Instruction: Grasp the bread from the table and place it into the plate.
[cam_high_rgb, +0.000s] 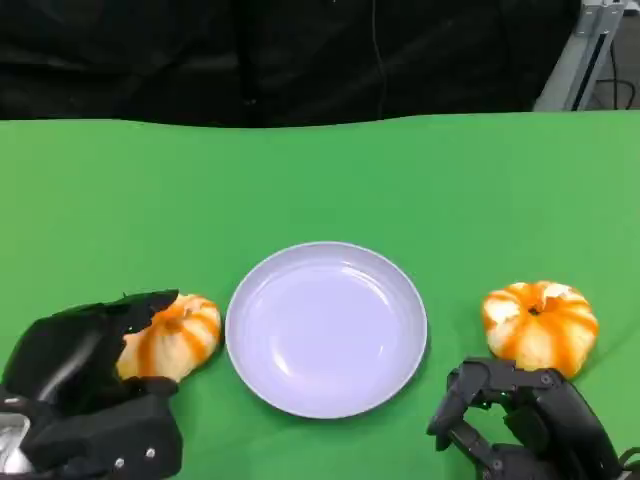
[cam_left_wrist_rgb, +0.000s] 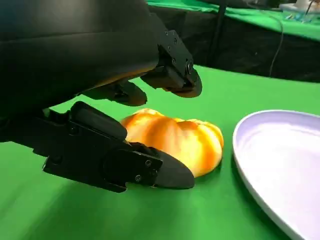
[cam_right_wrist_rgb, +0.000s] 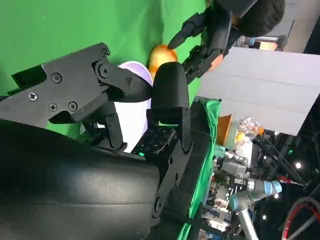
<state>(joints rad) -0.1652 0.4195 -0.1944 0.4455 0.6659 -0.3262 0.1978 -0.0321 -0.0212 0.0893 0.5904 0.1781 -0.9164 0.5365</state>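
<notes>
1. The left hand (cam_high_rgb: 95, 395) sits low over the bench's (cam_high_rgb: 320, 180) near left corner, its black shell tipped over a bread roll (cam_high_rgb: 172, 336). In the left wrist view its fingers (cam_left_wrist_rgb: 145, 170) reach along both sides of that roll, one set above and one flat beside it. Whether they actually press on it, I cannot tell.
2. The right hand (cam_high_rgb: 530, 420) rests at the near right corner, fingers curled inward with nothing between them.
3. The roll by the left hand is round and ridged like a small pumpkin, pale with orange stripes. It lies on the green cloth just beside the plate's (cam_high_rgb: 326, 328) left rim, not inside it.
4. A second roll (cam_high_rgb: 540, 325) of the same look sits right of the plate, just beyond the right hand's fingertips and apart from them.
5. The plate is a pale lilac dish near the middle of the bench's near edge, between the two rolls.
6. Beyond the far edge hangs a dark curtain (cam_high_rgb: 280, 55), with a metal frame (cam_high_rgb: 585, 55) at the far right corner.
</notes>
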